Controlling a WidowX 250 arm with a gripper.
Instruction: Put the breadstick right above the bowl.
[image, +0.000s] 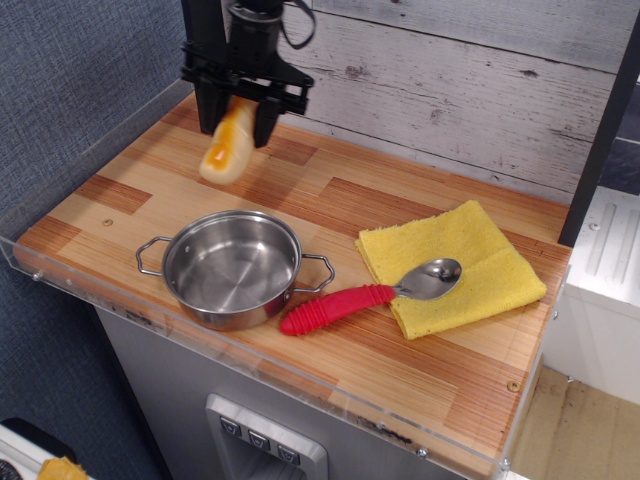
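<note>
The breadstick (226, 146) is pale cream with a golden-orange end and hangs tilted from my gripper (238, 112), which is shut on its upper end. It is held in the air above the back left of the wooden counter. The bowl (232, 267), a shiny steel pot with two wire loop handles, stands empty near the counter's front edge, below and slightly right of the breadstick in the view. The gripper is well apart from the bowl.
A red-handled metal spoon (365, 295) lies right of the bowl, its head on a yellow cloth (452, 265). A black post (203, 60) stands at the back left just behind the gripper. A clear plastic rim (90, 285) edges the counter.
</note>
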